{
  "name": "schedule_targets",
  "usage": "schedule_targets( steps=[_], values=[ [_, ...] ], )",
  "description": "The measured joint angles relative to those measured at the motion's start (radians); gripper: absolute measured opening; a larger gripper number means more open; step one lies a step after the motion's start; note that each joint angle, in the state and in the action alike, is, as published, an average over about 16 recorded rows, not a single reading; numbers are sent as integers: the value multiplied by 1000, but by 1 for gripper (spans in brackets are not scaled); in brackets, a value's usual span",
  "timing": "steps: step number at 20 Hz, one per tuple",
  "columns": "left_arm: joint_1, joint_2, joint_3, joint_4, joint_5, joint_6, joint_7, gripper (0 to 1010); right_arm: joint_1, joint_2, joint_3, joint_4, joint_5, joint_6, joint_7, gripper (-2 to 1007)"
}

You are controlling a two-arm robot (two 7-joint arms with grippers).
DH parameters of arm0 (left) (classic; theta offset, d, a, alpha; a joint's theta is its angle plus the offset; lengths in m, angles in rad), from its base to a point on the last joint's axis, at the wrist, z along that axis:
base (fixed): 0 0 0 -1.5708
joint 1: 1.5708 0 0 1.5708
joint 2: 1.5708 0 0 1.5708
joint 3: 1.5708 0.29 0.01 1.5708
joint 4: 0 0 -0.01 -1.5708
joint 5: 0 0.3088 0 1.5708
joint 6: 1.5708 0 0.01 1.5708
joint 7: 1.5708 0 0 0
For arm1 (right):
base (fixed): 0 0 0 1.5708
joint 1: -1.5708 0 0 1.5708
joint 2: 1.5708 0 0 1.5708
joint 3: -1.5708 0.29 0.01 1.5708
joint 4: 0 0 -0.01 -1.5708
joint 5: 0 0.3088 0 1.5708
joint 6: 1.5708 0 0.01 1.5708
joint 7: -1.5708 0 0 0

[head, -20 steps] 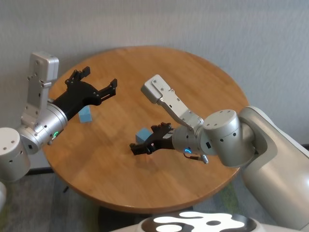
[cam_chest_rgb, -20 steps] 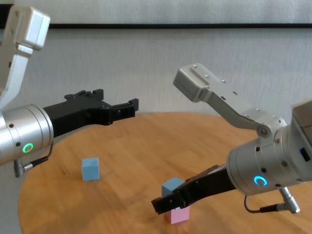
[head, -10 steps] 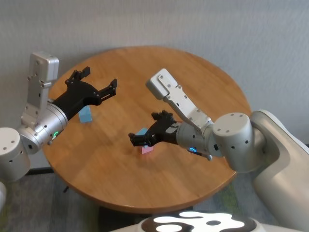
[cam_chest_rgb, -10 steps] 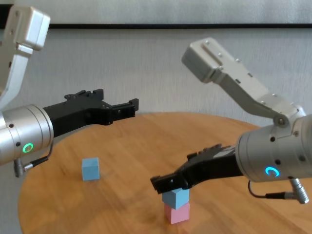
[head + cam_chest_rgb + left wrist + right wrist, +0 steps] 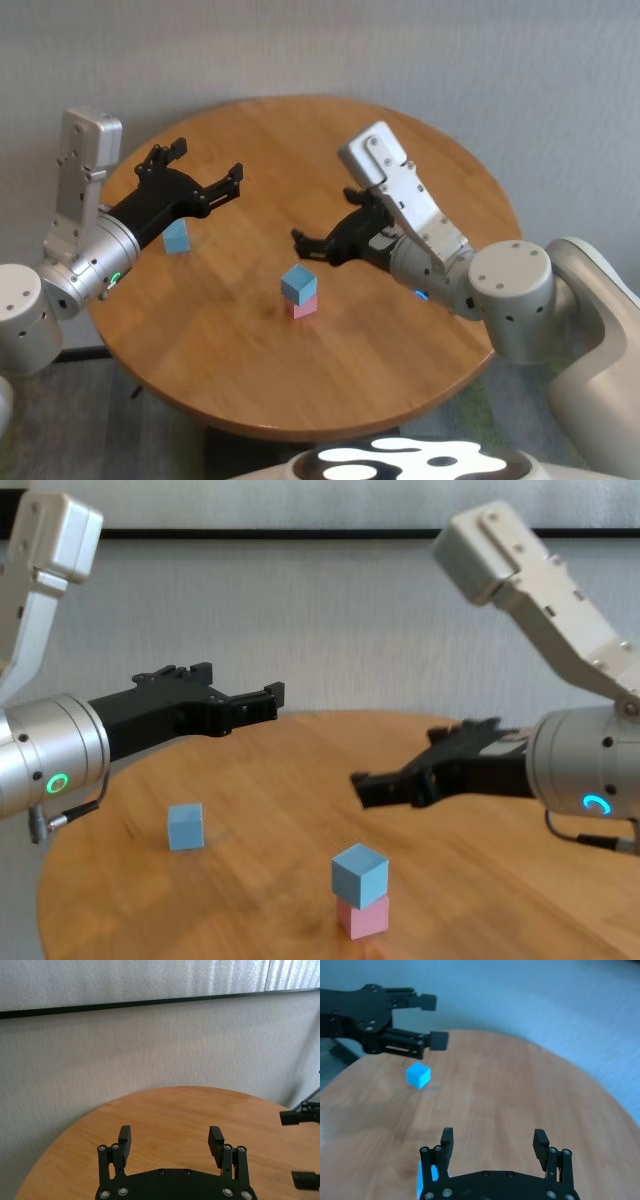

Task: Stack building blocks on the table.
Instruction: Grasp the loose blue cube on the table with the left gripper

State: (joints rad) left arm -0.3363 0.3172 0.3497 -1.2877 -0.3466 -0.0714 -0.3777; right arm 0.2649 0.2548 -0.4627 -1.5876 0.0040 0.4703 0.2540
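Note:
A light blue cube sits on top of the pink cube near the middle of the round wooden table; the stack also shows in the chest view. The second light blue cube lies alone at the table's left side, and shows in the chest view and the right wrist view. My right gripper is open and empty, raised above and behind-right of the stack. My left gripper is open and empty, held high over the lone blue cube.
A grey wall stands behind the table. The table's round edge curves close to the lone cube on the left. My left gripper shows far off in the right wrist view, above the lone cube.
My right gripper has let go of the light blue cube on top of the pink one and has risen and drawn back to the right. The left arm has not moved.

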Motion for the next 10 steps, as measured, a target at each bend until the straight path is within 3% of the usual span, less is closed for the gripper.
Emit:
schedule_targets(
  steps=[10],
  values=[
    [0, 0, 0, 0, 0, 0, 0, 1000, -39, -19, 58, -7, -75, -183, -123, 1005]
  ],
)
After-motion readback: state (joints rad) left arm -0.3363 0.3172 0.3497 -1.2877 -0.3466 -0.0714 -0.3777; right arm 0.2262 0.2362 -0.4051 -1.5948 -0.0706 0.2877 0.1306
